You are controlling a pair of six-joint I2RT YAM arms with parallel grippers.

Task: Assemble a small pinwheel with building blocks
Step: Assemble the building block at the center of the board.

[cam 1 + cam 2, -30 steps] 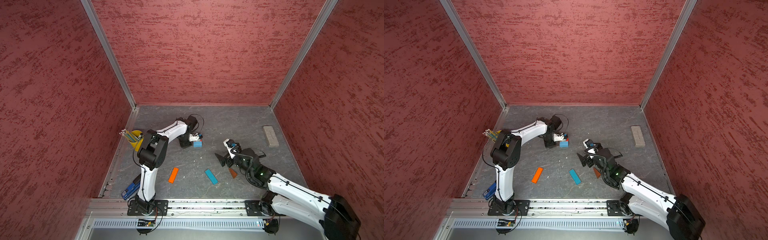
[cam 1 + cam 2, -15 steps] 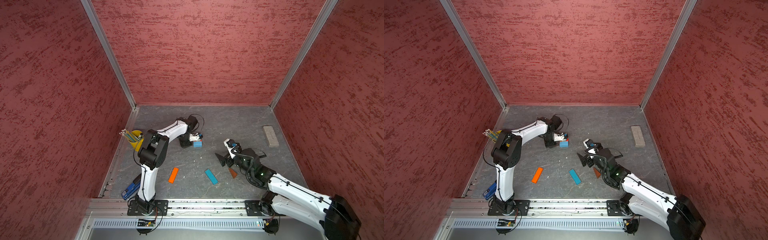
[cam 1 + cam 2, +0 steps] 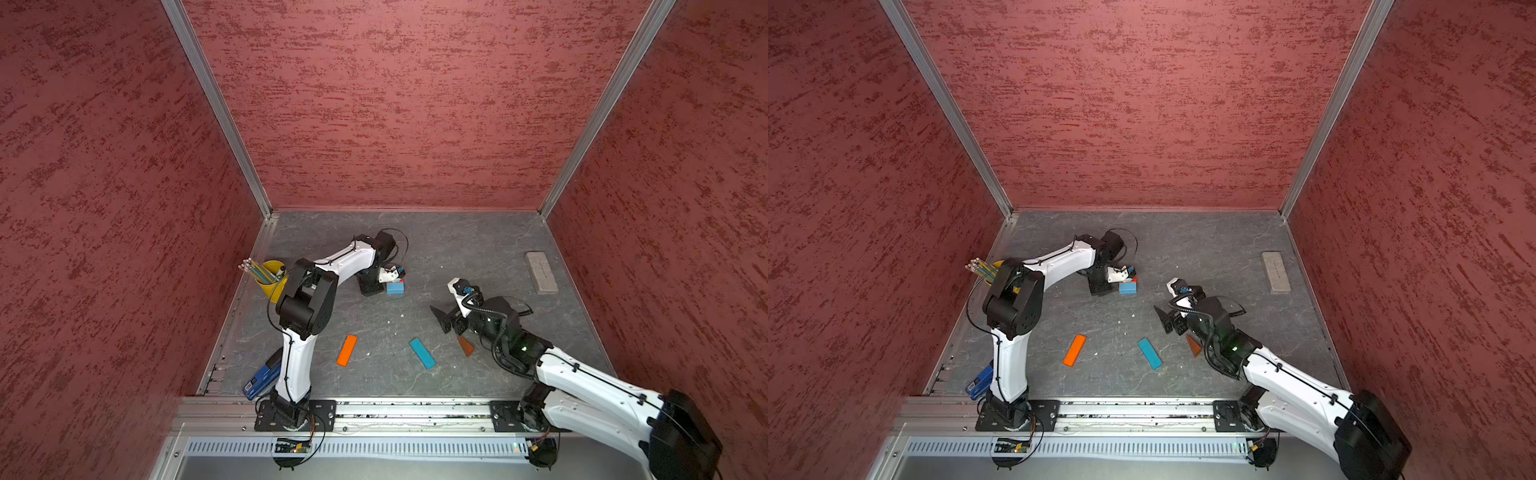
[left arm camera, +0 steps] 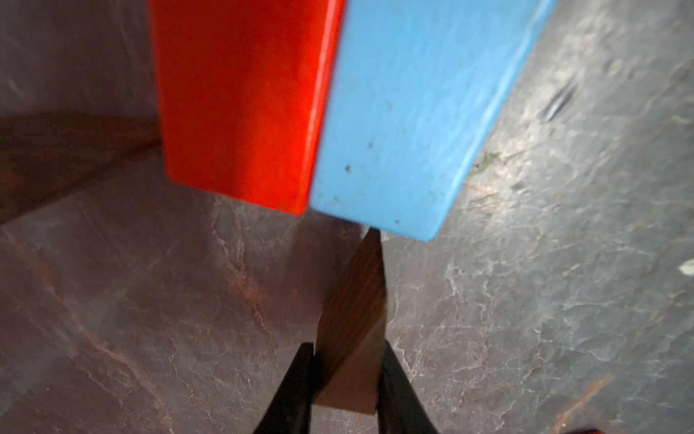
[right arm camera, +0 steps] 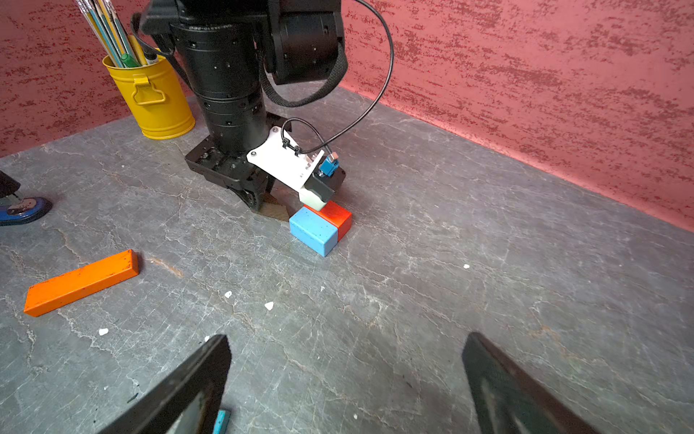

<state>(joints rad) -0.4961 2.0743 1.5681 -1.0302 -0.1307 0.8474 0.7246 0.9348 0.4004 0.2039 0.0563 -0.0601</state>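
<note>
Starting at the far left, a yellow pencil cup stands upright on the table. Next, the orange bar lies flat, its long axis running from the front rail toward the back wall, leaning slightly right. The left gripper is down at the table with its jaws pinched on a brown wedge. The wedge's long axis runs straight out from the jaws, and its thin tip points at the cube, at about the middle of the blue half's edge facing it (touching or just apart, I cannot tell). The cube lies with blue toward the rail and red toward the back wall. The blue bar lies flat and slants the opposite way to the orange one, so the two spread apart toward the rail. The right gripper hovers low, jaws spread wide, holding nothing. Near it a second wedge lies flat, narrow end toward the back wall. A grey block lies far right.
</note>
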